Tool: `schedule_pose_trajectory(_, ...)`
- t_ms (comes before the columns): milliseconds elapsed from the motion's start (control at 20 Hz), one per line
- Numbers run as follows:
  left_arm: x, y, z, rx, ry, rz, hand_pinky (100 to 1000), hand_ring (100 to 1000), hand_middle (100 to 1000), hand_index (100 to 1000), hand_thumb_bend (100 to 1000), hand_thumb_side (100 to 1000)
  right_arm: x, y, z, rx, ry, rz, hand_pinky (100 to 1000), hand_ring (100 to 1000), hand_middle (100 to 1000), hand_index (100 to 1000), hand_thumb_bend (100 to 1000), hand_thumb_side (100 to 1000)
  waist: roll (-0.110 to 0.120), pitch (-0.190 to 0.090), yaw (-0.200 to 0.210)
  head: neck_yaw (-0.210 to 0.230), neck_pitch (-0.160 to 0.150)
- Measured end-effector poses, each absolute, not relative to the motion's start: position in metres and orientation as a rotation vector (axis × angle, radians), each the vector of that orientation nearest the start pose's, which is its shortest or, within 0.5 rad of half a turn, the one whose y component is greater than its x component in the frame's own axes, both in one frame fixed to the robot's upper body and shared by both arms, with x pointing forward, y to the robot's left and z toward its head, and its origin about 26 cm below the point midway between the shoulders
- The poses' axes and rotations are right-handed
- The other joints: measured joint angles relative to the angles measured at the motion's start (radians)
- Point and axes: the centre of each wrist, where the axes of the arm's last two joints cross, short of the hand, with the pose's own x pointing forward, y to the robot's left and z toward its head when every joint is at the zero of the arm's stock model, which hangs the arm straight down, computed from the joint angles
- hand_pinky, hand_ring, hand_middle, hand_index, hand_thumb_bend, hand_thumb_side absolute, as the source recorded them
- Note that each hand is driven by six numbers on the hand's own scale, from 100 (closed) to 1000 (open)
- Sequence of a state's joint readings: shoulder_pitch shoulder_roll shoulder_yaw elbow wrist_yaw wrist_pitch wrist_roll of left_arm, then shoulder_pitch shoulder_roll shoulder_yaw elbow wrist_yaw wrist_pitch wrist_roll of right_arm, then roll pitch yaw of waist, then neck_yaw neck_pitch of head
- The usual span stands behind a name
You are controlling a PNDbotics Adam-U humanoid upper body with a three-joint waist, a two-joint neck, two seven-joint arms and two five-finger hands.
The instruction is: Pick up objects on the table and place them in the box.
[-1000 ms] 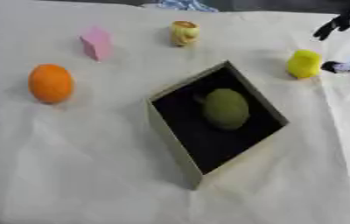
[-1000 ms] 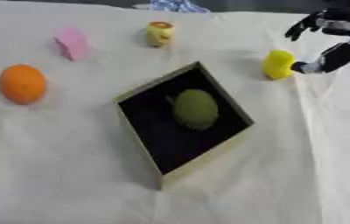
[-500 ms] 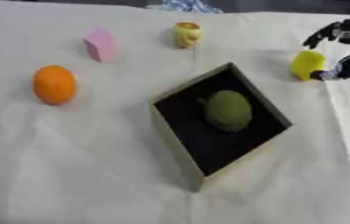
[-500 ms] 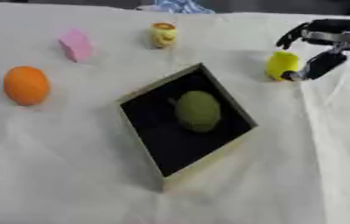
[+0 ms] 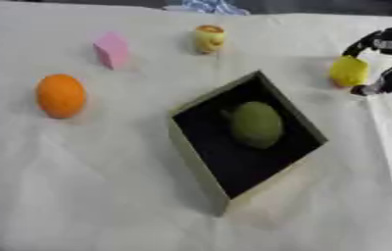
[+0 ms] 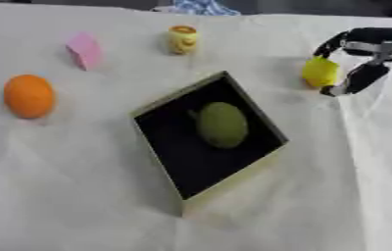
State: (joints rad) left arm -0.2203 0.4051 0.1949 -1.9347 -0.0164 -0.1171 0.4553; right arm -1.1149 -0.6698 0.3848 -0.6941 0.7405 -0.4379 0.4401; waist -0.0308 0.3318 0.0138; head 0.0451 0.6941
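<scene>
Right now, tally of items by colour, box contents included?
Orange: 1, ball
Pink: 1, block
Yellow: 2, small jar-like thing and a block at the right hand
Green: 1, fruit in the box
Total: 5

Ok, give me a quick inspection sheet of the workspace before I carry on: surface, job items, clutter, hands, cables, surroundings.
Surface: white cloth, wrinkled.
Box: open, black inside, set askew mid-table.
In box: green rounded fruit.
Still on cloth: orange at left; pink block and small yellow-orange object at far side; yellow object at right.
Clutter: nothing seen.
Right robot hand: fingers curled round the yellow object.
Left robot hand: not in view.
Cables: nothing seen.
Surroundings: blue patterned cloth at far edge.
</scene>
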Motion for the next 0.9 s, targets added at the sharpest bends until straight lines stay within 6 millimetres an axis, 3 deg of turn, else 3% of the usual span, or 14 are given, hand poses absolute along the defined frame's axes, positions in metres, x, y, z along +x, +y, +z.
schedule_pose_trajectory(150,0.294,0.333,0.191,0.665,-2.337,0.210,748,659,641,733,292,686,0.490,-0.349,0.241,-0.862,-1.261,1.776,873,892,728,834,434,246,0.001,0.001,0.001,-0.002,0.000)
schedule_pose_trajectory(350,0.294,0.333,0.191,0.661,-2.337,0.212,748,658,640,733,290,687,0.493,-0.342,0.239,-0.861,-1.291,1.779,851,834,621,746,394,100,0.001,0.001,0.005,-0.006,0.000)
schedule_pose_trajectory(550,0.294,0.333,0.190,0.656,-2.337,0.215,749,657,640,733,289,689,0.497,-0.336,0.234,-0.881,-1.326,1.745,841,800,567,691,328,100,0.003,0.001,0.006,-0.012,-0.001)
schedule_pose_trajectory(900,0.294,0.333,0.190,0.648,-2.337,0.219,750,659,641,734,291,688,0.494,-0.326,0.239,-0.930,-1.465,1.722,843,798,549,678,317,100,0.004,0.001,0.001,-0.011,0.000)
